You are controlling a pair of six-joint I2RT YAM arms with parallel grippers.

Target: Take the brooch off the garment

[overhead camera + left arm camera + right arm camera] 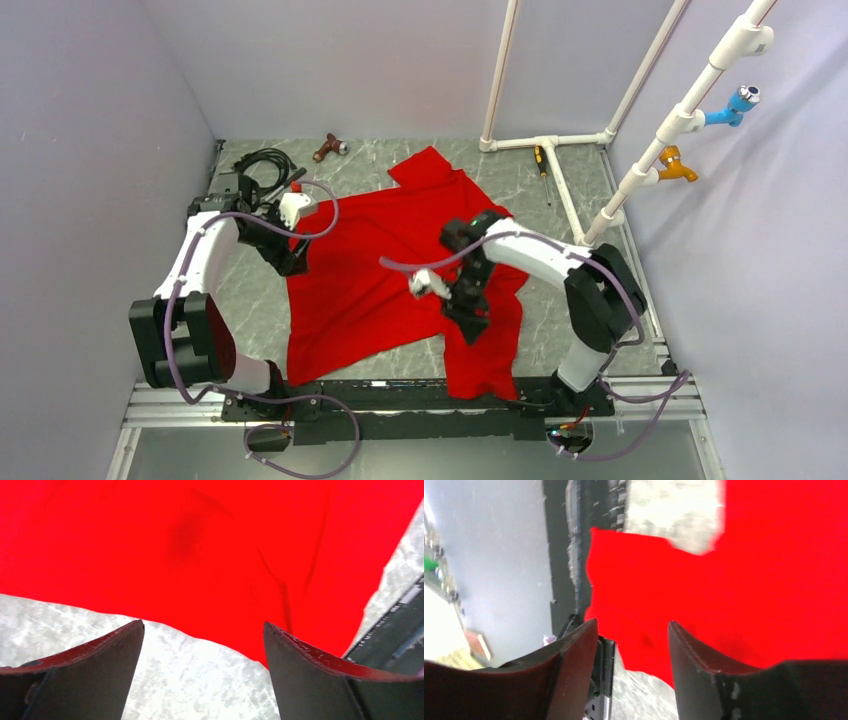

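Across the middle of the counter [400, 165], seen from above, the red garment [380, 270] lies rumpled, with the left gripper [292, 262] at its left border and the right gripper [472, 328] over its near-right part. Left wrist view: jaws wide apart, holding nothing, above the cloth's edge and bare counter. Right wrist view: jaws parted, empty, over red cloth; the brooch cannot be made out

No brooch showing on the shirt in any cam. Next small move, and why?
Probably nudge the left gripper forward onto the edge of the red shirt and pinch it, to turn the cloth over. It is open, and the edge lies just ahead of its fingertips over bare table. The brooch may sit underneath, or under the right gripper, also open above the shirt.
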